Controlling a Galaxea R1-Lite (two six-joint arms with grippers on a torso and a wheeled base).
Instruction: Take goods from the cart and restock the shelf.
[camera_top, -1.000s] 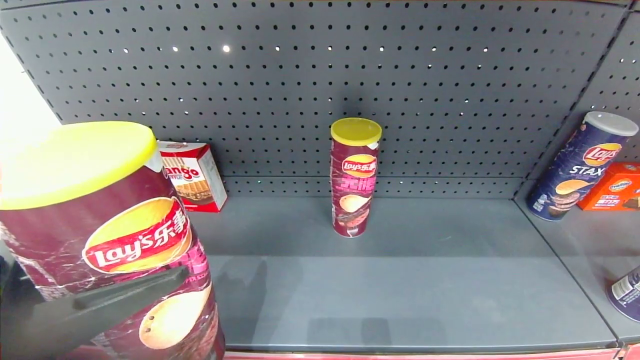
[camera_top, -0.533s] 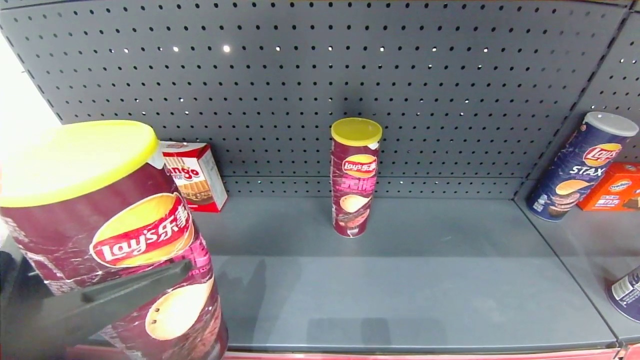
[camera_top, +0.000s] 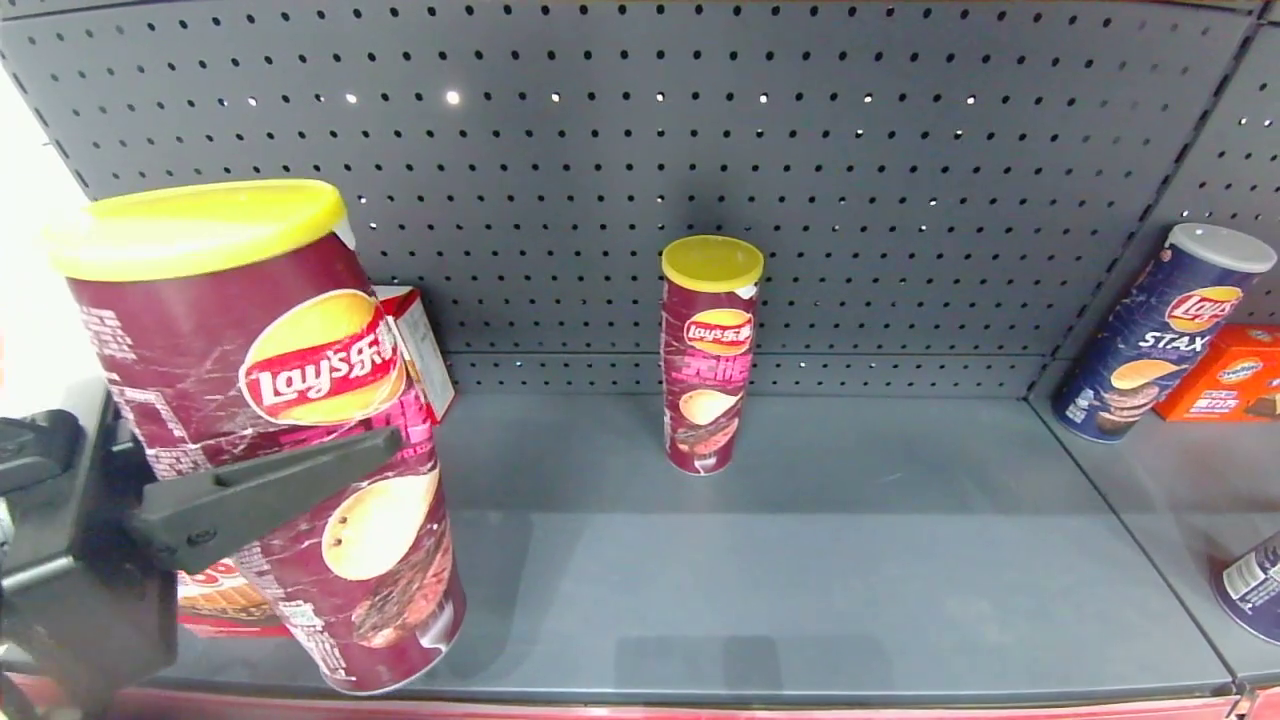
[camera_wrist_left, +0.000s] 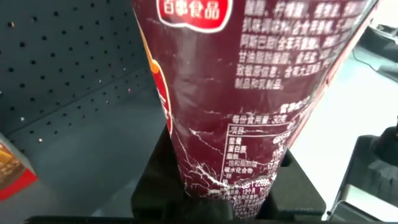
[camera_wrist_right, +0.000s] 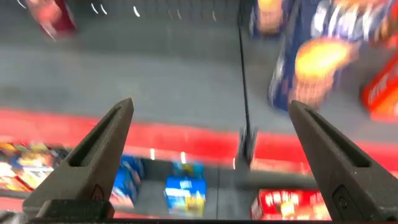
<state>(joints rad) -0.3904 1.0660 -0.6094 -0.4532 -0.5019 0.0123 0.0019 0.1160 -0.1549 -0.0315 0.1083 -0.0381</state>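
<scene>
left claw raised held chip can, now farther over shelf

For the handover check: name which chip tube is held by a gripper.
The maroon tube at the left, clamped tilted in the left gripper; the other maroon tube and the blue tube stand free on the shelf.

1. Bare shelf deck stretches from the upright maroon can rightward to the blue can.
2. The maroon can stands mid-shelf, near the pegboard.
3. A wafer box blocks the left rear corner, behind the gripped can.
</scene>
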